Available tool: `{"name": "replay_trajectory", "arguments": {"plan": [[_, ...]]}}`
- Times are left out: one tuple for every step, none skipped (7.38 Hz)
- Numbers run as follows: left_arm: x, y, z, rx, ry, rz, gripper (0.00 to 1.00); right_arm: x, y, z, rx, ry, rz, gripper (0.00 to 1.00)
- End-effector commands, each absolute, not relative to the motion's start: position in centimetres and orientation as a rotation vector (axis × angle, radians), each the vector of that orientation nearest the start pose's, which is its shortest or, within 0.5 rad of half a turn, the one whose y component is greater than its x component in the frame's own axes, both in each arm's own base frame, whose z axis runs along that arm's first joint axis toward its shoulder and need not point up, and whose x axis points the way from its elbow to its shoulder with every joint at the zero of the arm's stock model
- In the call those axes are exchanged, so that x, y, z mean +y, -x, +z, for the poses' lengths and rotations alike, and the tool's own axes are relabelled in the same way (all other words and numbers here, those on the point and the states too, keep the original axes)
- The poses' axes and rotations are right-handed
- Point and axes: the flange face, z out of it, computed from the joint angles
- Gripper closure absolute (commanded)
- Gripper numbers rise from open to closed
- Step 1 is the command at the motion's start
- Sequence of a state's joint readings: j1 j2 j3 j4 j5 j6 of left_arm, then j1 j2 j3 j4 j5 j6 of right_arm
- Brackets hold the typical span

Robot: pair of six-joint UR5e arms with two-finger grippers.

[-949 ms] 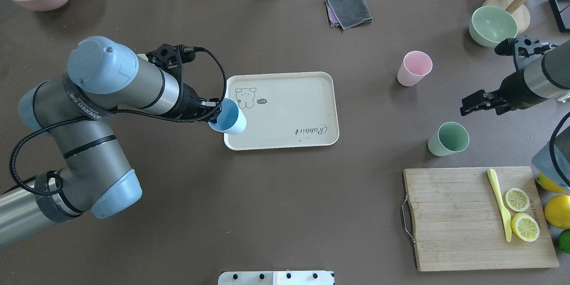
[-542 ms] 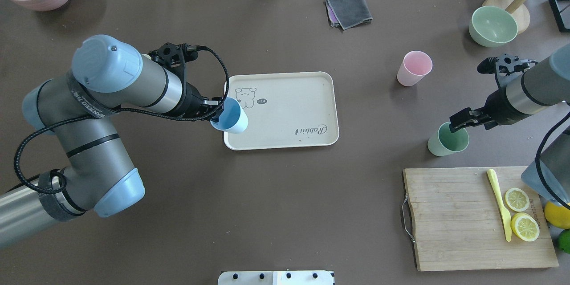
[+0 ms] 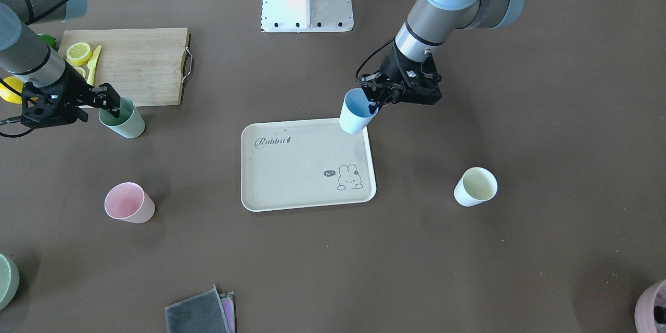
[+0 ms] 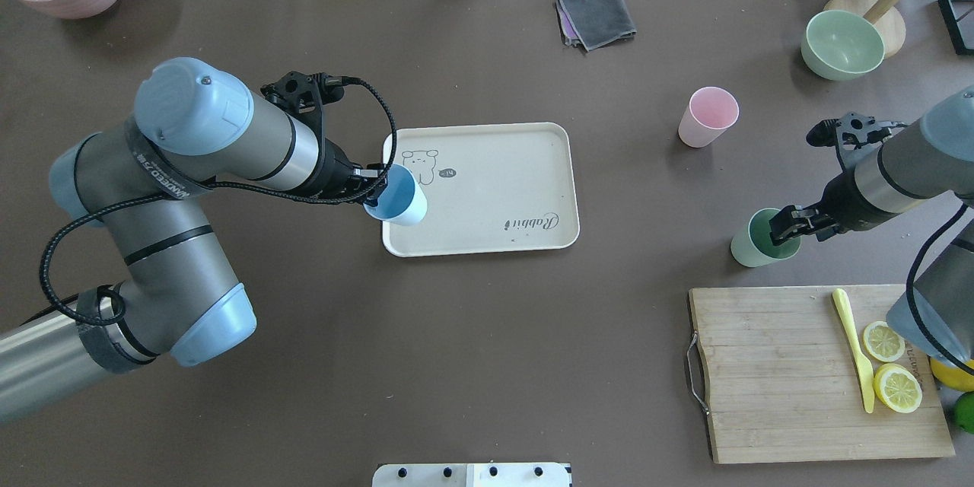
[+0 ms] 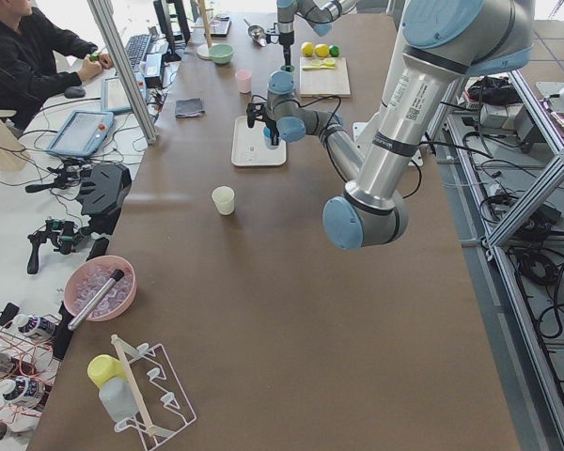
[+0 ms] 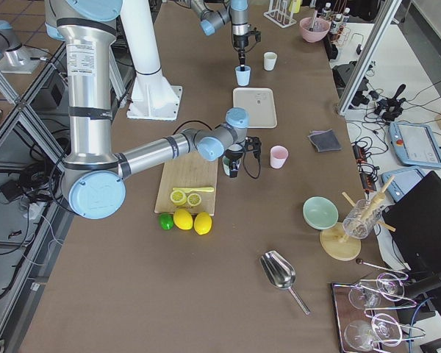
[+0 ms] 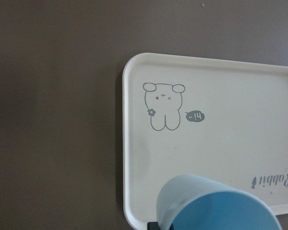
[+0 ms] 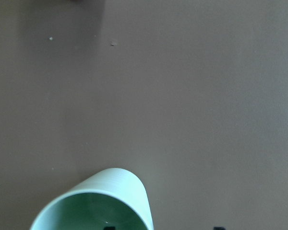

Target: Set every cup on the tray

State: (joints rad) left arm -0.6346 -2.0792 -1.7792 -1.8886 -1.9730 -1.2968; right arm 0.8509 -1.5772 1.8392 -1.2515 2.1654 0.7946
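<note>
In the overhead view the left arm (image 4: 213, 137) enters from the lower left, elbow bent and forearm lying toward the centre. Its left gripper (image 4: 374, 196) is clamped on the rim of the blue cup (image 4: 399, 204). The right arm (image 4: 905, 160) reaches in from the right edge with its wrist angled down and left. The right gripper (image 4: 784, 230) has its fingers apart astride the wall of the green cup (image 4: 746, 249), one inside the mouth and one outside.

The cutting board (image 4: 768, 373), lower right, carries two lemon halves (image 4: 883, 341) and a yellow knife (image 4: 857, 350). The tray (image 4: 494, 167) lies at centre, long axis left to right, its "Rabbit" print upside down here. The pink bowl (image 4: 91, 4), upper left, holds clear pieces.

The blue cup hangs tilted over the tray's lower-left corner, mouth toward the arm. It does not touch the tray. The green cup stands upright on the table right of centre. The pink cup (image 4: 708, 116) stands upright above it, well apart. The cream cup (image 3: 475, 186) stands upright at the right of the front-facing view, off the tray.
</note>
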Motion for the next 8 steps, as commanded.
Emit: {"name": "replay_trajectory", "arguments": {"plan": [[-45.9,-47.9,23.5,1.051,-0.133,-0.124,1.00,-43.1,27.6,50.3,-0.801,-0.011,-0.102,0.24],[-45.9,-48.3,23.9,1.044,-0.130,-0.123,1.00,-43.0,27.7,50.3,-0.801,-0.010,-0.105,0.24],[-46.3,-48.9,24.6,1.029,-0.136,-0.131,1.00,-42.9,27.8,50.3,-0.801,-0.008,-0.104,0.23],[-46.4,-49.1,24.7,1.024,-0.139,-0.132,1.00,-42.9,28.0,50.1,-0.805,-0.002,-0.090,0.24],[-47.0,-50.0,24.2,1.022,-0.137,-0.133,1.00,-42.9,28.0,50.0,-0.806,0.002,-0.080,0.43],[-47.4,-50.9,23.8,1.019,-0.134,-0.132,1.00,-43.0,28.4,49.5,-0.810,0.010,-0.053,0.71],[-47.1,-51.6,23.6,1.020,-0.129,-0.124,1.00,-43.0,28.7,49.2,-0.814,0.008,-0.059,1.00],[-47.0,-51.5,23.9,1.017,-0.131,-0.129,0.04,-43.2,28.9,48.6,-0.822,-0.002,-0.064,1.00]]}}
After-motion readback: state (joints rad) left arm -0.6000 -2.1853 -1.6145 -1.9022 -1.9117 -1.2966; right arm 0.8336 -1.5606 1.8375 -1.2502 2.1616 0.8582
